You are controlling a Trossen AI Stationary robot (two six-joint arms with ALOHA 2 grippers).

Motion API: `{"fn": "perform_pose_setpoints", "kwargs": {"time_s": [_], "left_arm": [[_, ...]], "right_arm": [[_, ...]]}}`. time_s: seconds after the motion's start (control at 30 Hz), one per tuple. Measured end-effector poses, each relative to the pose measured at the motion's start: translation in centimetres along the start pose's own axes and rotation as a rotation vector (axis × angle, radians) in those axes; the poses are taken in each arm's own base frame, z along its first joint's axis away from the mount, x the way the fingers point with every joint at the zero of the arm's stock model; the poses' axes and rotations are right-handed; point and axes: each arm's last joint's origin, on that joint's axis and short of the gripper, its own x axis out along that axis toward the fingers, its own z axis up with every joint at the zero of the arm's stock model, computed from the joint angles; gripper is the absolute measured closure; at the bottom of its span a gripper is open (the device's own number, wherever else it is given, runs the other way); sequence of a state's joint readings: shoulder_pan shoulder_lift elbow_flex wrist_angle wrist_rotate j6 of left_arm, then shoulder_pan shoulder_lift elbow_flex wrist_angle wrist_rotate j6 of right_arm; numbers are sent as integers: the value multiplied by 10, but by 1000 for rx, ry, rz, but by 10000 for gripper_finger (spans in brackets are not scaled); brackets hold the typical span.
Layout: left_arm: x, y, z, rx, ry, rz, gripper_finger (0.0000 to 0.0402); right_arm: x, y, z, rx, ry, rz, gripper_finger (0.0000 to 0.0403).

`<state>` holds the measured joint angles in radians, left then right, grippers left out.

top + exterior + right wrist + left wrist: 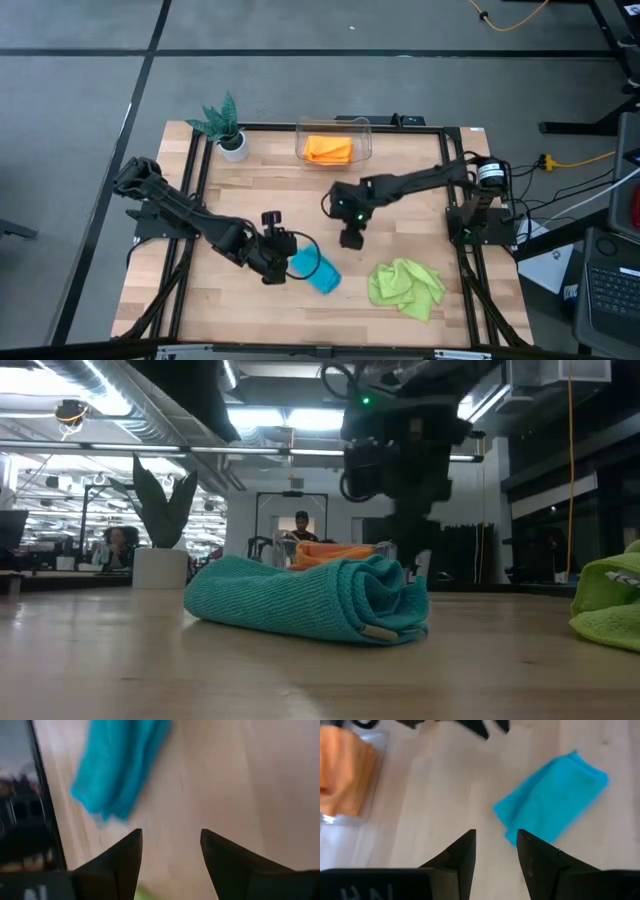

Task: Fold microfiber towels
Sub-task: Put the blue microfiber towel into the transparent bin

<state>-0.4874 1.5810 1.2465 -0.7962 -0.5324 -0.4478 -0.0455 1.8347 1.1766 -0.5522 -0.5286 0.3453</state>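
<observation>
The teal microfiber towel (316,270) lies folded into a thick, rounded bundle on the bench (240,200), toward its front edge and a little left of the middle. The lime green towel (407,287) sits crumpled nearer the front right corner, well apart from it. A folded orange towel (328,149) rests in the clear plastic bin (334,126) at the back edge.

The left gripper (495,851) hovers just beside the teal towel, fingers apart and holding nothing. The right gripper (170,855) hangs over bare wood near the centre, likewise parted and empty.

These cloths look light, soft and floppy; they will sag and unfold when lifted by a single point. The plush pile should give good friction against the fingers, so slipping seems unlikely. For the green towel, a corner or hem is probably the best hold, pinching one layer only and spreading it flat first.
</observation>
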Motion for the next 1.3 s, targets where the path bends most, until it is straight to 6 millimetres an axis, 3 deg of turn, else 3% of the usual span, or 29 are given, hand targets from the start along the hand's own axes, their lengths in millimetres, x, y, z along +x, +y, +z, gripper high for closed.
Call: {"fn": "perform_pose_setpoints", "kwargs": {"time_s": [0.13, 0.23, 0.43, 0.57, 0.73, 0.97, 1.3], "left_arm": [[-7, -13, -6, -76, 36, -110, 266], [-10, -25, -11, -128, 64, -170, 266], [-17, -42, -19, -86, 59, -205, 266], [-17, -49, -21, -70, 52, -219, 266], [-14, -55, -24, -58, 65, -228, 266], [21, -72, -27, -42, 109, -206, 266], [85, -94, -38, 40, 137, -154, 266]], "right_arm": [[24, 1, -4, -45, -184, 26, 199], [33, 2, -10, -86, -219, 48, 199], [35, 6, -10, -114, -240, 71, 199], [35, 6, -9, -5, -241, 88, 196], [35, 6, -10, 98, -230, 96, 155], [58, 2, -14, 149, -188, 65, 91], [75, 6, -15, 194, -199, 72, 84]]}}
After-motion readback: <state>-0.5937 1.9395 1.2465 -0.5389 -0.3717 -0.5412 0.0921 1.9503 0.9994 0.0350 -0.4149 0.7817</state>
